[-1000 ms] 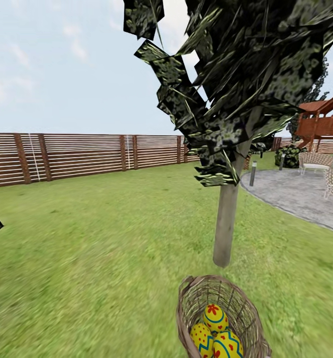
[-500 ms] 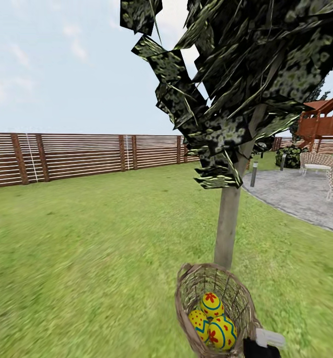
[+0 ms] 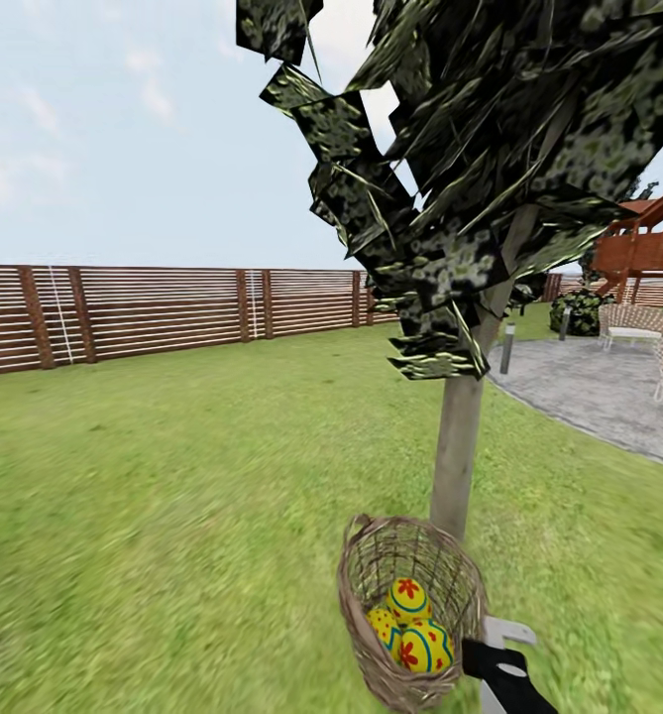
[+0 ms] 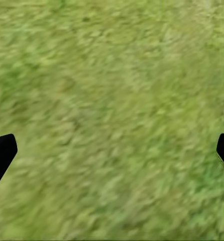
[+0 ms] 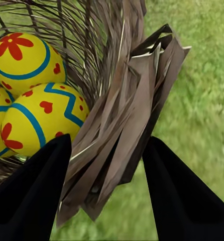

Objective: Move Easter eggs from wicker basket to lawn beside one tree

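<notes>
Beside the tree [image 3: 457, 446], the right hand [image 5: 106, 193] clamps the basket [image 3: 366, 585] rim; it should keep it upright so the eggs [image 3: 410, 627] stay in.

3 Easter eggs [image 3: 408, 625] (all in basket), 1 wicker basket [image 3: 371, 575], 1 tree [image 3: 458, 446].

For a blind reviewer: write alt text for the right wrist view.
The right gripper grips the wicker basket by its rim, one dark finger inside and one outside. Three Easter eggs, yellow with blue bands and red marks, lie inside the basket, with blurry green lawn beyond.
</notes>
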